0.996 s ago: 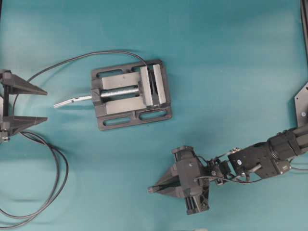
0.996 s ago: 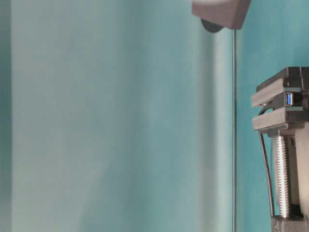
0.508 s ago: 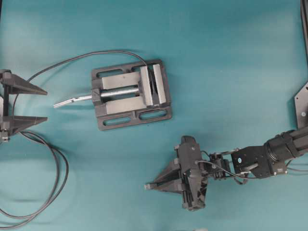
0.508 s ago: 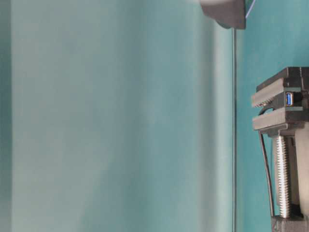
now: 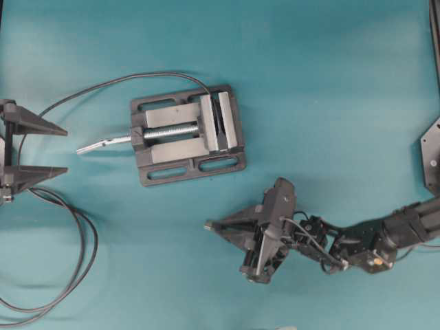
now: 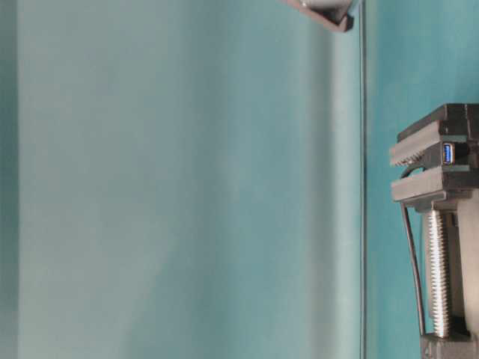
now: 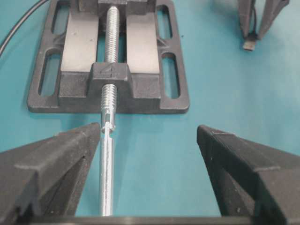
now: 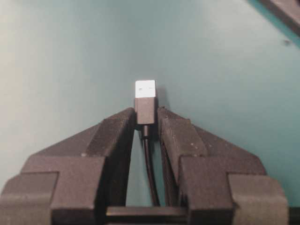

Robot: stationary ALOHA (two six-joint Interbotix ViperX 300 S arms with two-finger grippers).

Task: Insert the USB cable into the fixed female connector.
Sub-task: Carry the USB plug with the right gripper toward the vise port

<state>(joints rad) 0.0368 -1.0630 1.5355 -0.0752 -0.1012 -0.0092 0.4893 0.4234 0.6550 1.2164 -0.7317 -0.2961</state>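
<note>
My right gripper (image 8: 146, 115) is shut on the USB cable. Its black plug (image 8: 146, 101) sticks out past the fingertips with the silver end forward, and the thin cable runs back between the fingers. From overhead, that gripper (image 5: 208, 225) hangs below and to the right of the vise (image 5: 187, 135), pointing left. The fixed female connector (image 6: 447, 152) shows its blue socket, clamped between the vise jaws. My left gripper (image 5: 67, 150) stands wide open at the left edge, facing the vise's silver screw handle (image 7: 107, 173), with nothing between its fingers (image 7: 70, 150).
The connector's long dark cable (image 5: 82, 254) arcs over the vise and loops along the lower left of the teal table. The screw handle (image 5: 103, 143) juts left from the vise toward my left gripper. The right arm (image 5: 371, 244) stretches in from the right edge.
My right gripper has rolled about its wrist and risen toward the vise, its tip now higher in the overhead view, still holding the plug. The left arm has not moved.
</note>
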